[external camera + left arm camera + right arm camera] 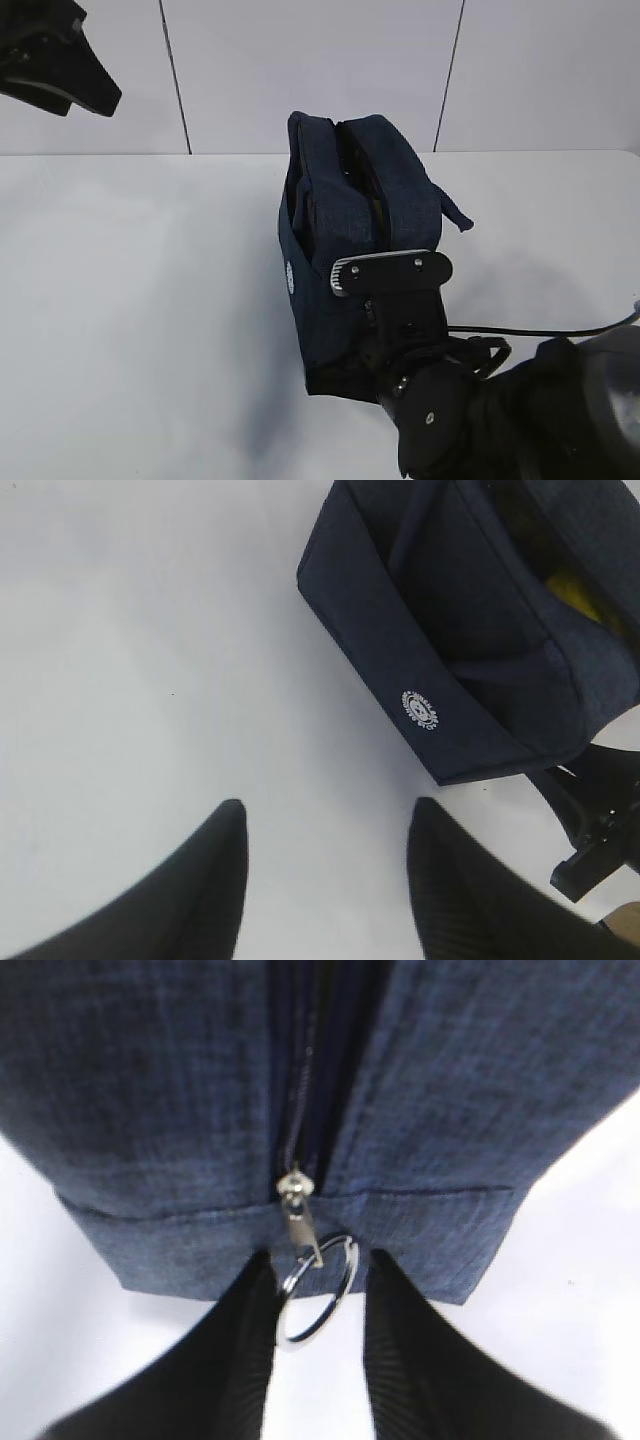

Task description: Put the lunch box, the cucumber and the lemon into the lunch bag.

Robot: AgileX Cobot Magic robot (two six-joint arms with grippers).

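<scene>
The lunch bag (350,250) stands on the white surface (140,300), its top seam gaping a little, with a yellow glimpse inside that is probably the lemon (575,590); the lunch box and the cucumber are not visible, so they are likely inside already. What seems left is the zipper. The metal ring pull (315,1295) hangs at the bag's near end, directly ahead of the right hand (318,1340) and between its two fingers, which flank the ring closely. The zipper track (300,1080) runs straight away from that hand, along the bag's long axis, so a pull would follow that line. The fingers stand narrow around the ring, but whether they pinch it or merely bracket it I cannot tell. The left hand (325,880) hangs well apart from the bag, which lies ahead and to its right; its fingers are moderately spread and hold nothing. The right hand is clearly the nearer one.
</scene>
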